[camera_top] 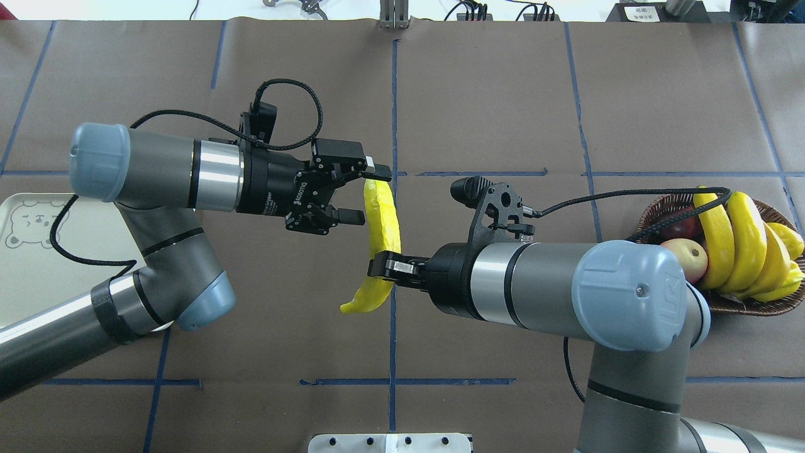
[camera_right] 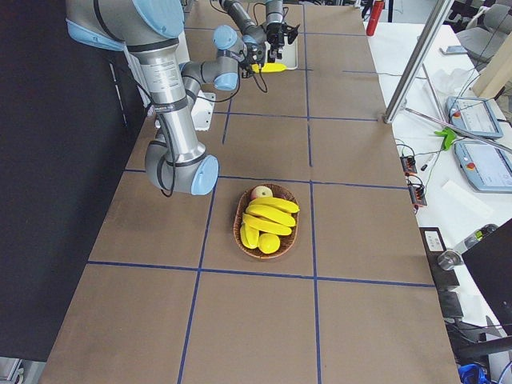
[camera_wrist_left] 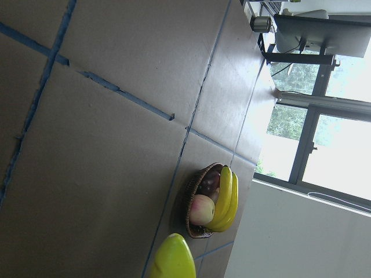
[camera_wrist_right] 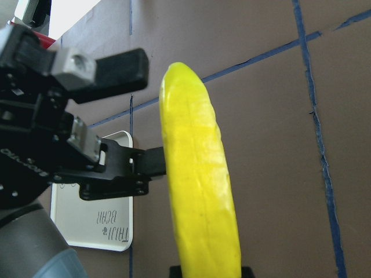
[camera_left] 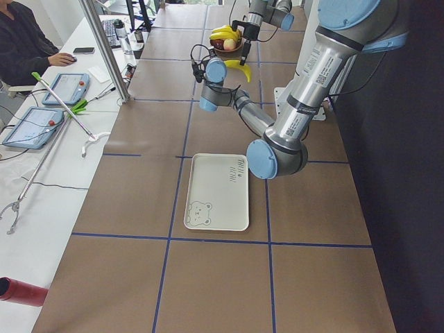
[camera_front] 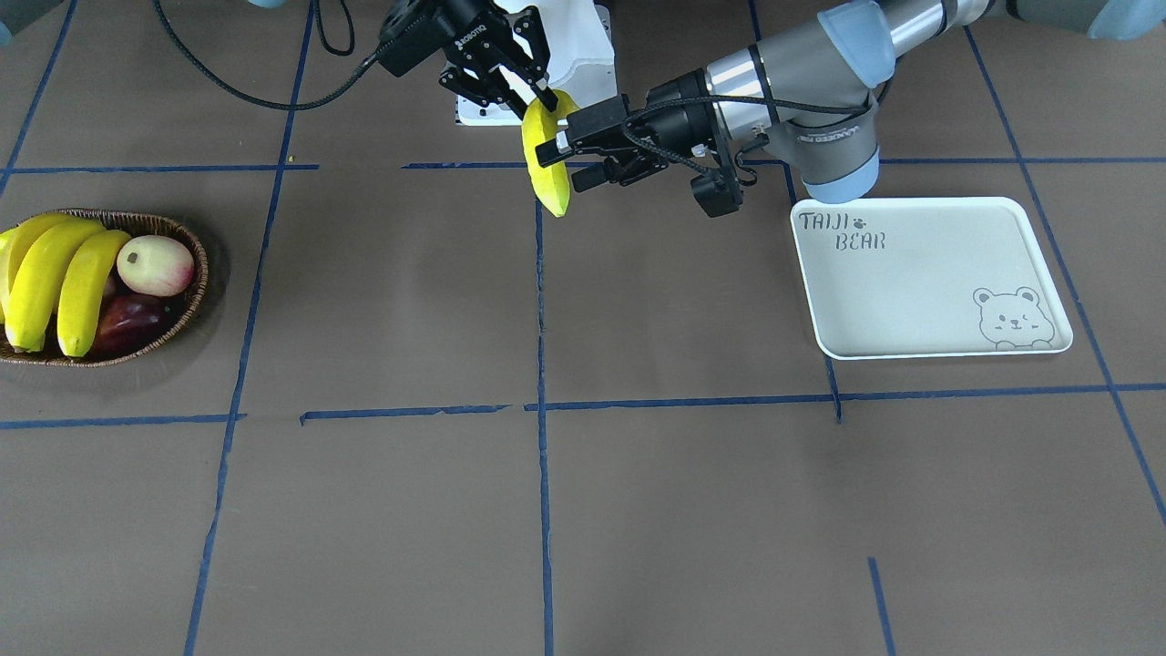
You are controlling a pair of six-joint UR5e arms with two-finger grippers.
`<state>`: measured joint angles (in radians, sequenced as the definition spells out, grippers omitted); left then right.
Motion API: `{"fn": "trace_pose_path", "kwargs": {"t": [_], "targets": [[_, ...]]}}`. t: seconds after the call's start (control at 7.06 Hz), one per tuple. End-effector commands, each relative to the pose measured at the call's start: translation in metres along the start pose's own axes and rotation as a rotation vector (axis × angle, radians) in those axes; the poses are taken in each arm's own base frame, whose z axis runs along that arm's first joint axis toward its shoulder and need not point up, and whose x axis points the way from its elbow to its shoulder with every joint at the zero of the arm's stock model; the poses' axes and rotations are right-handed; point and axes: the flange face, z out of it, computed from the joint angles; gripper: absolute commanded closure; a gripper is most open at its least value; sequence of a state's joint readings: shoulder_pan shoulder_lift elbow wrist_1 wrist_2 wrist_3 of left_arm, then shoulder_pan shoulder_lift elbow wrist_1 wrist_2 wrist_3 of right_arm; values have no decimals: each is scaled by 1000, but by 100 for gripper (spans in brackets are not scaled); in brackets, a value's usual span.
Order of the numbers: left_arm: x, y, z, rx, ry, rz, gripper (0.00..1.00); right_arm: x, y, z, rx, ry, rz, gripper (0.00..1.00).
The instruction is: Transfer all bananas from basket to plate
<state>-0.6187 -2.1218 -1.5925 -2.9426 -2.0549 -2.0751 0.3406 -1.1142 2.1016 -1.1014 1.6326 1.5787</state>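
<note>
**A:** Where is the banana?

**B:** In the air over the middle of the table, well apart from both basket and plate. The right gripper is clamped on it near one end. Its skin is smooth, glossy yellow, and it is gently curved.

**A:** And the left gripper?

**B:** Its jaws are spread wide at the banana's other end. In the right wrist view one black finger stops just beside the tip. The other runs behind the fruit. Whether either touches it, I cannot tell.

**A:** The basket?

**B:** It is shallow brown woven wicker with a braided rim. The other bananas lie in it side by side, next to a round pink-cream fruit and a dark red fruit. The front view cuts the basket off at its edge, so I cannot count the bananas surely. From overhead the right arm hides part of its near rim.

**A:** The plate?

**B:** White and rectangular, with rounded corners, a raised rim and a printed line-drawn bear. From overhead the left arm covers part of it and the picture's edge cuts off more.

**A:** Anything else?

**B:** The table has a matte brown covering crossed by blue tape lines.
</note>
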Motion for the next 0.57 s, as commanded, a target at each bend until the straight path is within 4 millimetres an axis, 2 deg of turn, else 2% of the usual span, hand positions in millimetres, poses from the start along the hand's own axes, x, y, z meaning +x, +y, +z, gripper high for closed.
{"fn": "trace_pose_path", "kwargs": {"t": [0.0,0.28,0.43], "targets": [[-5,8,7,-6,5,26,5,-2,-1,0,7,-2,0,99],[-7,9,1,-3,7,44,94,0,-1,1,5,1,0,99],[-9,8,0,-1,3,87,100,0,-1,2,5,3,3,97]]}}
